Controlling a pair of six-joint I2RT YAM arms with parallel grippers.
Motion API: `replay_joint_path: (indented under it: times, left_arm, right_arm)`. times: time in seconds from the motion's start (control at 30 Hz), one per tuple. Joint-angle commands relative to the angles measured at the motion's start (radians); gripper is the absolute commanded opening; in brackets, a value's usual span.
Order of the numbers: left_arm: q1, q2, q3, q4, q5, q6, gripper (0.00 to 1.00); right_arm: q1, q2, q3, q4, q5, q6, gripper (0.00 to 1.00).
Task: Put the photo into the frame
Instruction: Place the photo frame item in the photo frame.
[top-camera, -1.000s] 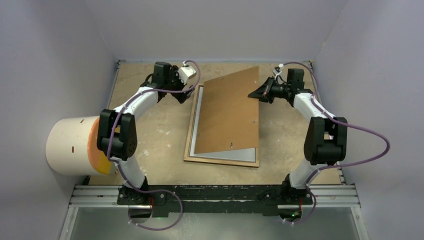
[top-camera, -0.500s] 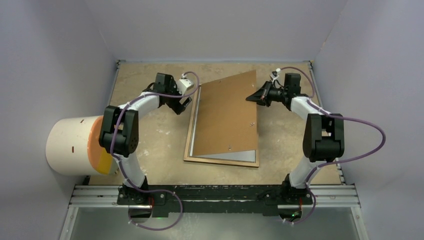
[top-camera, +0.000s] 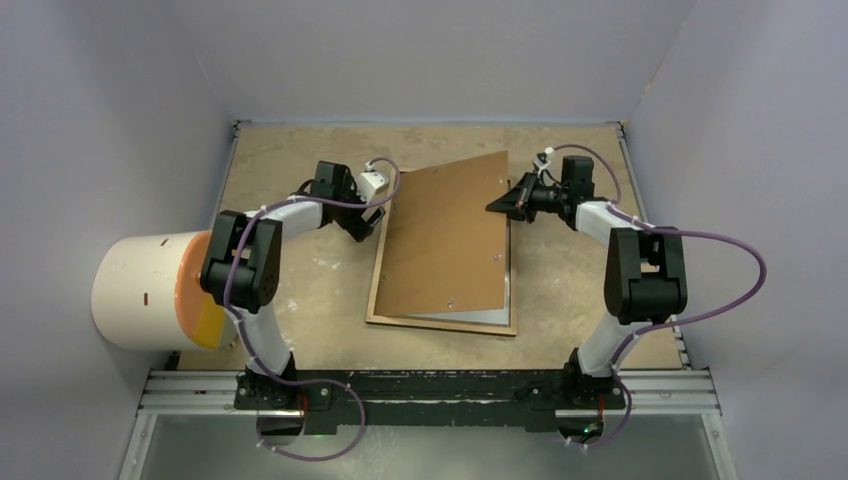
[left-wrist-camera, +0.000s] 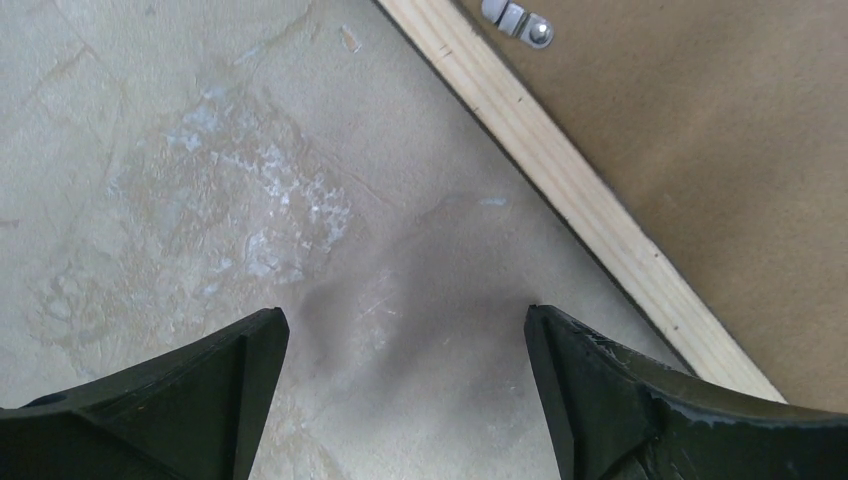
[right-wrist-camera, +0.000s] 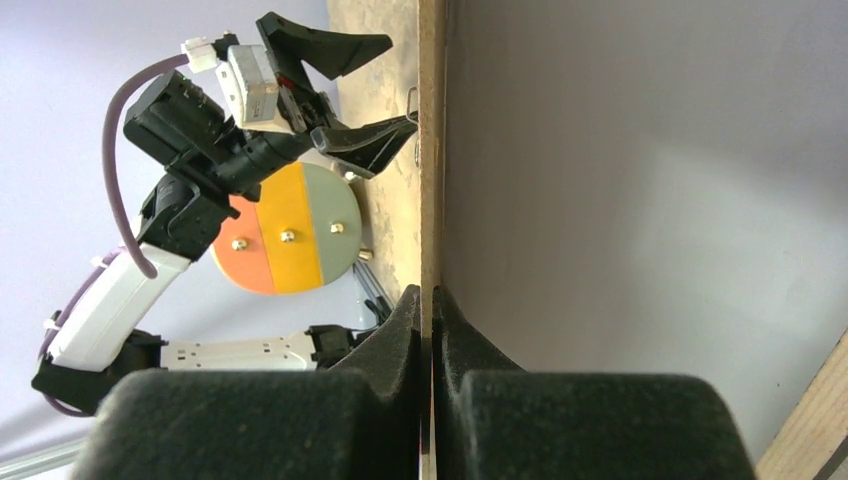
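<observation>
While the right pincer (right-wrist-camera: 432, 295) clamps the edge of the tilted plain brown backing board (top-camera: 445, 240) over the thin light-wood rectangular frame (top-camera: 440, 323), the left pincer (left-wrist-camera: 405, 330) gapes wide beside it.

The frame (top-camera: 440, 325) lies flat, wood back up, the photo (top-camera: 485, 316) showing pale inside it

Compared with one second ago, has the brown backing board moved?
Yes. The backing board, pinched by the right gripper, has sunk at its raised right side and drawn in over the frame, which has not shifted.
</observation>
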Motion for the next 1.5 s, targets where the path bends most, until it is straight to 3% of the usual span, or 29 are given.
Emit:
replay_joint_path:
  times: [0.0, 0.27, 0.67, 0.77, 0.9, 1.13, 1.47]
  left_arm:
    - [-0.031, -0.016, -0.052, 0.041, 0.02, 0.0, 0.95]
    - [-0.056, -0.006, -0.067, 0.025, 0.055, 0.017, 0.91]
    - [-0.064, -0.029, -0.081, -0.056, 0.123, 0.081, 0.88]
    - [-0.063, -0.037, -0.073, -0.067, 0.122, 0.088, 0.88]
    - [-0.063, -0.045, -0.068, -0.069, 0.113, 0.088, 0.88]
    - [-0.063, -0.055, -0.067, -0.068, 0.081, 0.093, 0.89]
    - [-0.062, -0.069, -0.076, -0.076, 0.051, 0.11, 0.89]
  right_arm:
    - [0.015, -0.006, -0.007, 0.046, -0.05, 0.031, 0.0]
    - [0.018, 0.02, 0.044, -0.055, 0.039, -0.104, 0.0]
    - [0.04, 0.049, 0.001, -0.028, 0.157, -0.146, 0.0]
    - [0.062, 0.058, 0.032, -0.105, 0.246, -0.186, 0.21]
    - [0.115, 0.049, 0.091, -0.22, 0.395, -0.246, 0.36]
    - [0.169, 0.026, 0.11, -0.313, 0.58, -0.244, 0.96]
    - [0.275, 0.01, 0.243, -0.517, 0.921, -0.254, 0.99]
